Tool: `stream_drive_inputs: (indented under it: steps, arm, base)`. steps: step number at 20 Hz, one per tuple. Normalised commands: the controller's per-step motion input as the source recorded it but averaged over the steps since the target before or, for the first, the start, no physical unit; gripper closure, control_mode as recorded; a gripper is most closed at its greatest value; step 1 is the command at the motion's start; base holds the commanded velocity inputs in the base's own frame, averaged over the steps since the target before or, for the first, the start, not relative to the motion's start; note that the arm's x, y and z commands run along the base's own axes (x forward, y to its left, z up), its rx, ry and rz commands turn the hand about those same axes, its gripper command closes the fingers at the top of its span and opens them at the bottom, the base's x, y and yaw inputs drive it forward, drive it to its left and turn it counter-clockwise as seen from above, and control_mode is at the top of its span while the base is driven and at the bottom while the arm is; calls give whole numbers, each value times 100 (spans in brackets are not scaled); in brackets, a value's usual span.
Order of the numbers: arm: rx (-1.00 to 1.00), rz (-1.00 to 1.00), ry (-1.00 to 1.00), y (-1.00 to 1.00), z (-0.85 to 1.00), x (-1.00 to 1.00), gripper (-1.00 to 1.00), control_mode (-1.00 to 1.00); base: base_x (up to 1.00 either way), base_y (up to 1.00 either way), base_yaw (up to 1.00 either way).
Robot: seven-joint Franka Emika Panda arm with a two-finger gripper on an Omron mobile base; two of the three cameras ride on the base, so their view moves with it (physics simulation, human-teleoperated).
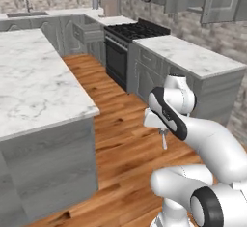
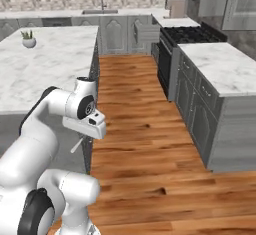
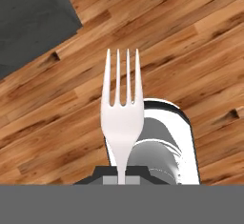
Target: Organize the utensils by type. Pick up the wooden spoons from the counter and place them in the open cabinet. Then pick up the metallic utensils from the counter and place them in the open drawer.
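Clenched on the handle of the fork (image 3: pixel 122 106), the pincer (image 1: pixel 163 133) hangs at about worktop height over the wooden floor (image 1: pixel 125 139) in the aisle between the near-left island worktop (image 1: pixel 34 81) and the right-hand worktop (image 1: pixel 193 54). The fork lies crosswise to the pincer's axis, so its long axis runs across the fingers. What the coming move turns on is the way to the open drawer (image 1: pixel 88 32): it seems to be the grey box standing out from the cabinets at the far end of the aisle, just left of the stove (image 1: pixel 132 30), though it is small and blurred at this range. By that reading the drawer lies far ahead of the pincer and no higher than it.
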Motion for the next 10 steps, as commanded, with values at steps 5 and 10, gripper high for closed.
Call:
stream_drive_inputs:
  steps: [5, 10]
  arm:
    - [0, 0, 0, 0, 0, 0, 100, 100]
    - [0, 0, 0, 0, 0, 0, 100, 100]
  base:
    - [100, -36, 3]
    - [94, -38, 2]
